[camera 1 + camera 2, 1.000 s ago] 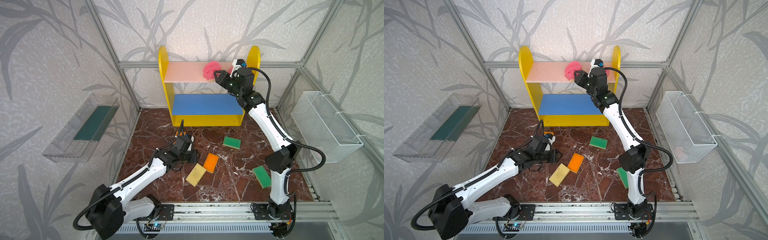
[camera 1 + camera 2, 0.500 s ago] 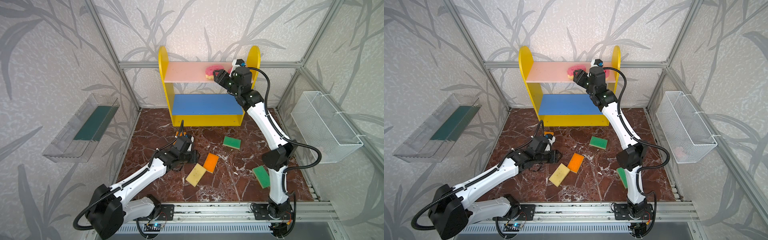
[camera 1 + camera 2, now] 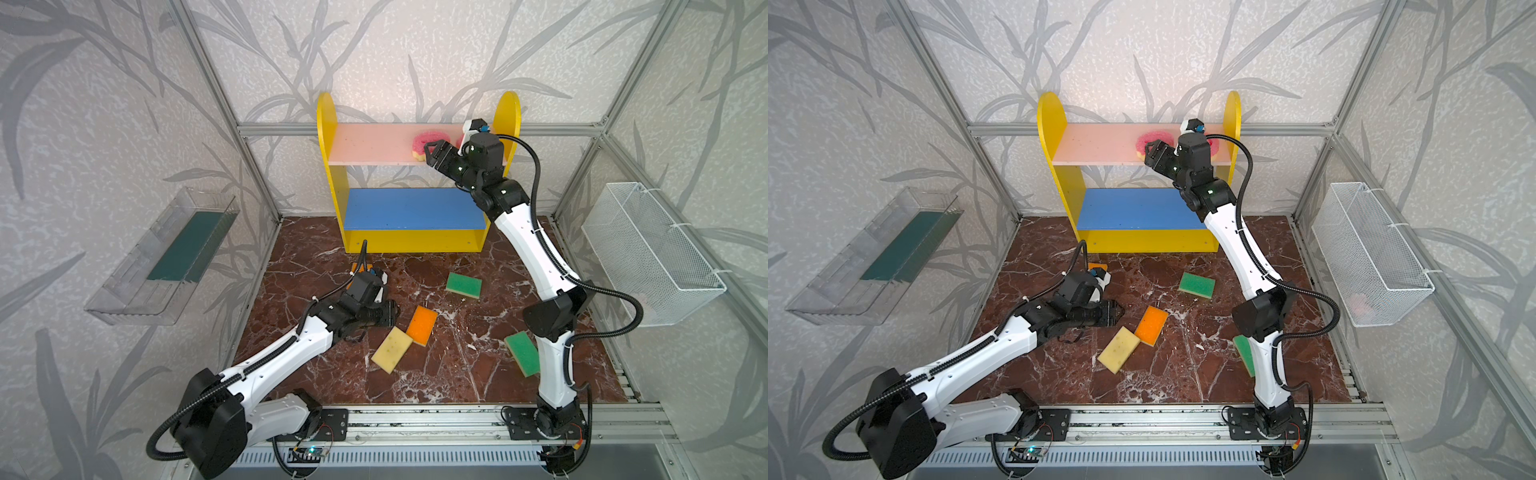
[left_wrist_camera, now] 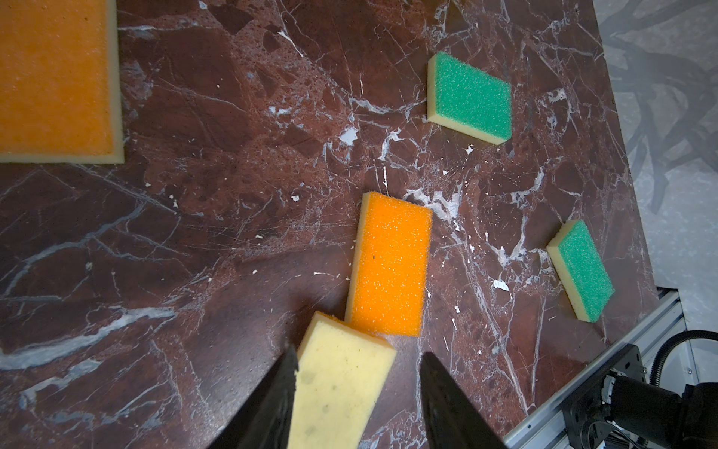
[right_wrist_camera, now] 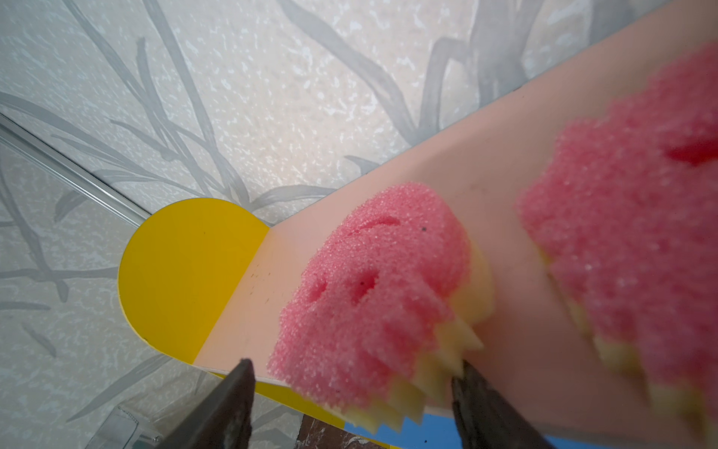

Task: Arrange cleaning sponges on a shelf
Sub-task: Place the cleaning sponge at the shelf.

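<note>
The shelf (image 3: 365, 145) stands at the back. A round pink smiley sponge (image 5: 373, 295) lies flat on its pale pink upper board, overhanging the front edge. My right gripper (image 5: 355, 373) is open around the sponge's near edge, with gaps on both sides. A second pink sponge (image 5: 641, 233) lies beside it. My left gripper (image 4: 359, 361) is open low over the floor, and a yellow-side-up sponge (image 4: 338, 385) lies on the floor below its fingers. An orange sponge (image 3: 422, 325) touches that one. Two green sponges (image 3: 464, 284) (image 3: 521, 353) lie further right. Another orange sponge (image 4: 54, 77) lies behind my left wrist.
A clear tray with a dark green liner (image 3: 166, 257) hangs on the left wall. A white wire basket (image 3: 648, 257) hangs on the right wall. The shelf's blue middle board (image 3: 411, 208) is bare. My right arm's elbow (image 3: 552, 316) stands over one green sponge.
My right gripper has laid the pink sponge down flat on the upper board and opened off it. The left arm has not moved.
</note>
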`<state>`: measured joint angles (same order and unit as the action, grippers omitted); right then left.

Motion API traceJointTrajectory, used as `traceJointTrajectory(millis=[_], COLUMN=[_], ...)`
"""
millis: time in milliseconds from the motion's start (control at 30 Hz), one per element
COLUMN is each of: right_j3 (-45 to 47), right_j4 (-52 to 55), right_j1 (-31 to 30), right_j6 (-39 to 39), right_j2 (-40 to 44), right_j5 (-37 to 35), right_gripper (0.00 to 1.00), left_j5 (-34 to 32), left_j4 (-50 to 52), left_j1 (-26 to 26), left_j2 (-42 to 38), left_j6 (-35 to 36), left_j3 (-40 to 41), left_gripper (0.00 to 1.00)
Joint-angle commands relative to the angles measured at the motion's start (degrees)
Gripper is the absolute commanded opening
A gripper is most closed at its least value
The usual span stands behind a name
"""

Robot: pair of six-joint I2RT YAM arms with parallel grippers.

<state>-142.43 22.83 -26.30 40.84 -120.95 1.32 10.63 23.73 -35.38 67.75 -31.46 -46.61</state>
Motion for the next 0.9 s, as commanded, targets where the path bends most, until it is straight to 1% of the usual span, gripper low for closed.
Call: traceJointTrajectory(millis=[0,133,300,533,700,867], right_j3=[-3.3,-7.9,-9.6,-9.6,-10.0,-14.8], right_j4=[4.4,10.1,13.5,15.3,14.5,15.6], right_j1=[-0.2,-0.2,-0.3,-0.3,0.0,0.5], right_j6=[-1.7,-2.2,-2.1,-2.3,-1.1,0.0], right_j2=[0.6,-1.0,-1.1,-1.3,-2.9,-6.1], right_j5=[0.5,0.4,0.9,1.2,2.5,3.5], right_gripper=[0.80,0.82,0.83,0.84,0.84,0.84], left_j5=[0.2,0.5,0.3,0.1,0.1,-0.1], left_j4=[0.0,-0.2,0.2,0.4,0.7,1.1], left_j1=[0.3,0.3,0.2,0.3,0.5,0.6], left_j2=[-0.1,-0.2,-1.0,-1.3,-1.5,-1.7], left_j6=[0.4,0.1,0.1,0.2,0.0,0.2], left_j3=[0.4,0.5,0.1,-0.2,-0.4,-0.7], left_gripper=[0.54,0.54,0.55,0.56,0.57,0.57])
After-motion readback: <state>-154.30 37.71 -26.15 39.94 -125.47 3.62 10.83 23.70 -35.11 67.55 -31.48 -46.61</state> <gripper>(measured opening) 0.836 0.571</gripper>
